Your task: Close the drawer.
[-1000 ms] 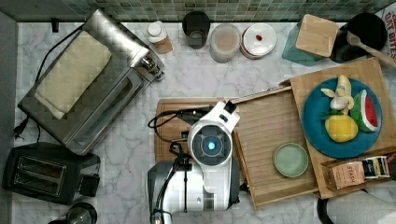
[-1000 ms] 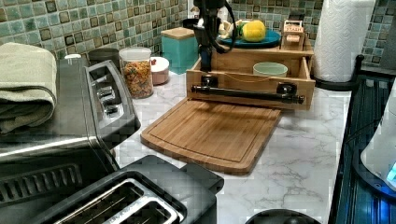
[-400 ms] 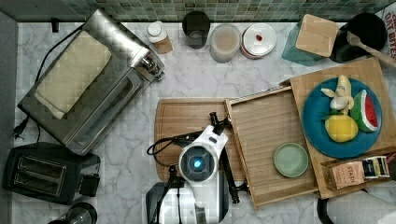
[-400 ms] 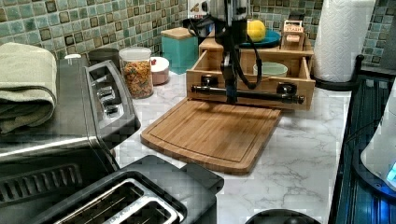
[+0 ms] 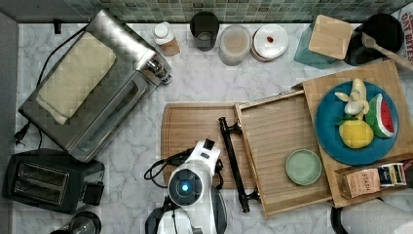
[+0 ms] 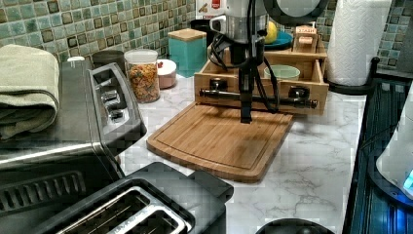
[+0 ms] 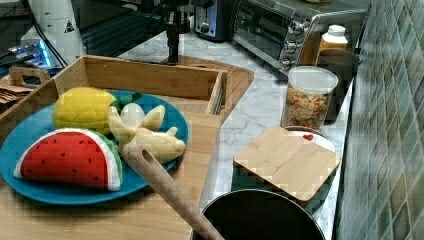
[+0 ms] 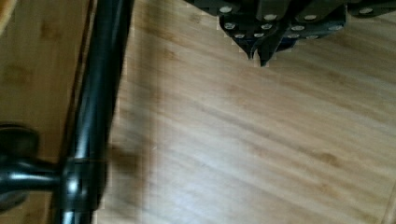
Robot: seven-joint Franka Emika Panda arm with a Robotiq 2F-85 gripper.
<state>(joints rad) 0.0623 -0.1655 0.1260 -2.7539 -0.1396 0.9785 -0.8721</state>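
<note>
Drawer (image 5: pixel 280 146) pulled out over cutting board (image 5: pixel 195 131) on counter (image 5: pixel 195 83). Pincer (image 8: pixel 259 55) closed, empty, hanging low beside handle (image 5: pixel 234 161), likely placed to shove drawer in.

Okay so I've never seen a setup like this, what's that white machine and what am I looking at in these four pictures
The white machine is a robot arm with a two-fingered gripper. In the wrist view its fingertips are together and hold nothing.

One camera looks straight down on a marble counter, two look along it from opposite ends, and one rides on the arm's wrist.

An open wooden drawer with a long black handle holds a small green bowl. In front of it lies a bamboo cutting board, and the gripper hangs over that board beside the handle, apart from it. Above the drawer, a blue plate carries toy fruit. A toaster oven and a toaster stand at the top view's left.
</note>
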